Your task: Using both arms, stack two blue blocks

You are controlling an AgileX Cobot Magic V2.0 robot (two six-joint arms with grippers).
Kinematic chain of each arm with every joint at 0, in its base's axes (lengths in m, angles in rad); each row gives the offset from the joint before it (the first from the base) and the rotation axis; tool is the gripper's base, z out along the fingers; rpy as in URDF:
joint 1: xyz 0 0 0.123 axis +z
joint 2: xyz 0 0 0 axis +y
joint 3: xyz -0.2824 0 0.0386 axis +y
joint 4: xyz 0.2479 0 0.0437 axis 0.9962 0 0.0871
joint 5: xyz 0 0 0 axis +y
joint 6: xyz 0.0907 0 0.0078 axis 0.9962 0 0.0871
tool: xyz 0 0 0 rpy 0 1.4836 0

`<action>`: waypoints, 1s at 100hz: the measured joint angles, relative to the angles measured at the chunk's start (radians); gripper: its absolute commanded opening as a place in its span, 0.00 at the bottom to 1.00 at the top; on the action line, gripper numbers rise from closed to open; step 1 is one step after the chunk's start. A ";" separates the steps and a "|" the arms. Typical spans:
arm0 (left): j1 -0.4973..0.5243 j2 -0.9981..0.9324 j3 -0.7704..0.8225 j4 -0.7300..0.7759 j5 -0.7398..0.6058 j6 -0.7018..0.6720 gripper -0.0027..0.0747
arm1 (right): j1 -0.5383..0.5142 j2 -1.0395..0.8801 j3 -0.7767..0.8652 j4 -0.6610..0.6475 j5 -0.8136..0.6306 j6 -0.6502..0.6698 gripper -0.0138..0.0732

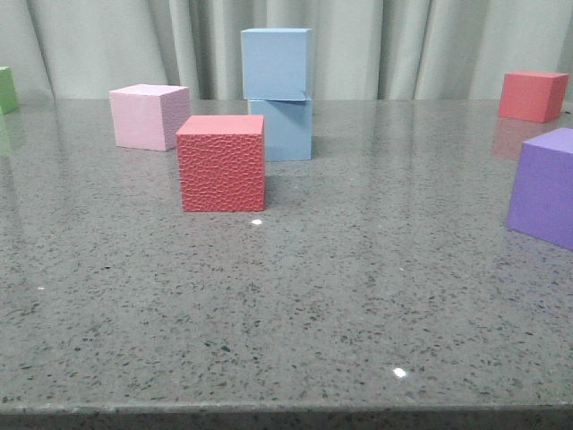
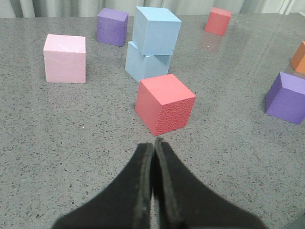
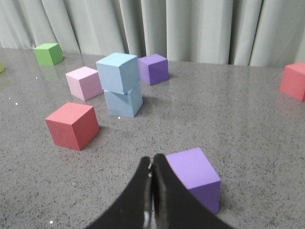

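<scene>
The 2 blue blocks (image 1: 279, 94) stand stacked mid-table (image 1: 358, 296), top one slightly twisted, so I hold my left claw (image 2: 154, 145) and right claw (image 3: 151, 164) pressed together, empty, well apart.

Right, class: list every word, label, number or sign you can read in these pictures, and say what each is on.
None: no view shows any readable text.
The blue blocks, red textured cube, pink cube, purple cubes and green cube have plain faces.
The table, curtain and both grippers carry no markings.
</scene>
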 measured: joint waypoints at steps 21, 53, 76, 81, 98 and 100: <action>0.000 -0.002 0.011 0.000 -0.007 0.000 0.01 | 0.000 0.000 0.002 0.003 0.000 0.000 0.03; 0.000 -0.002 0.011 0.000 -0.008 0.000 0.01 | 0.000 0.000 0.002 0.004 0.000 -0.001 0.03; 0.000 -0.006 0.028 0.000 -0.012 0.000 0.01 | 0.000 0.000 0.002 0.006 0.000 -0.001 0.03; 0.015 -0.024 0.038 0.000 -0.012 0.000 0.01 | 0.000 0.000 0.002 0.006 0.000 -0.001 0.03; 0.144 -0.096 0.091 -0.006 -0.070 0.013 0.01 | 0.000 0.000 0.002 0.006 0.000 -0.001 0.03; 0.161 -0.105 0.100 -0.006 -0.082 0.024 0.01 | 0.000 0.000 0.002 0.006 0.000 -0.001 0.03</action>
